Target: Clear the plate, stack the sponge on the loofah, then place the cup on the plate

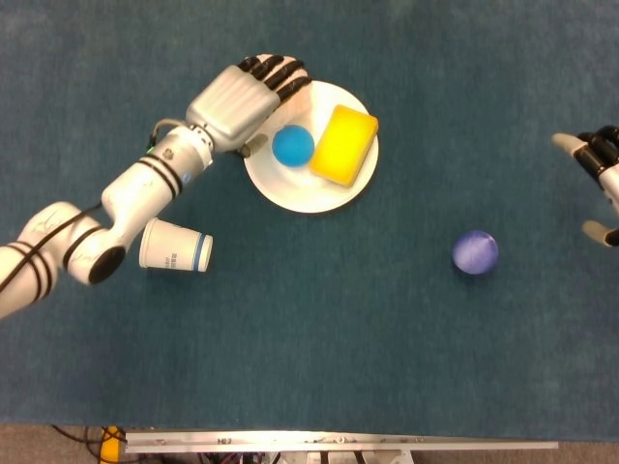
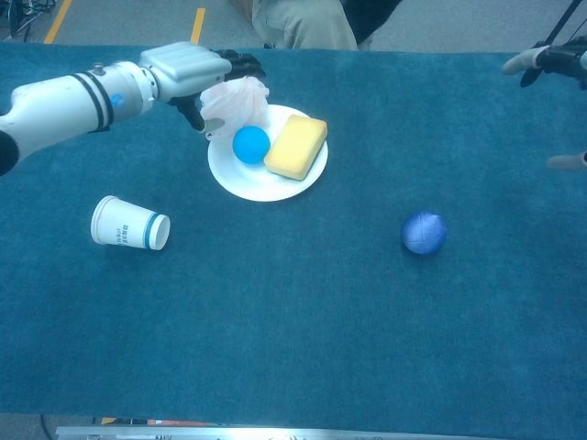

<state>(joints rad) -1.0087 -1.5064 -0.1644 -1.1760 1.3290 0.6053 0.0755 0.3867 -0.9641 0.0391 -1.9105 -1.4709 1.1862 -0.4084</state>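
The left hand (image 2: 197,75) is over the loofah (image 2: 234,105) at the far-left rim of the plate (image 2: 266,183), fingers draped across the top of that white puff. I can't tell from where I'm standing whether it actually has a grip or is only resting on it. The right hand (image 1: 600,169) hangs off by the table's right edge, fingers apart, nothing in it.

Here's the worry: the loofah sits touching the light blue ball (image 1: 293,145), and the ball sits right against the yellow sponge (image 1: 343,145). Drag the loofah sideways instead of lifting it and the ball could be nudged, roll off the plate and run across the table. A soft puff like that can also slip out of a shallow grip. Part of it hangs over the rim, so a clumsy pull might shift the plate too.

The sponge lies flat on the right half of the plate, its long axis running from the plate's near-left toward its far-right. The cup (image 1: 174,246) is tipped on its side toward the table's left edge, well apart from the plate, long axis running left to right, mouth facing left, away from the table's middle. It could roll if bumped by that forearm above it. The purple ball (image 1: 475,252) sits alone to the right.
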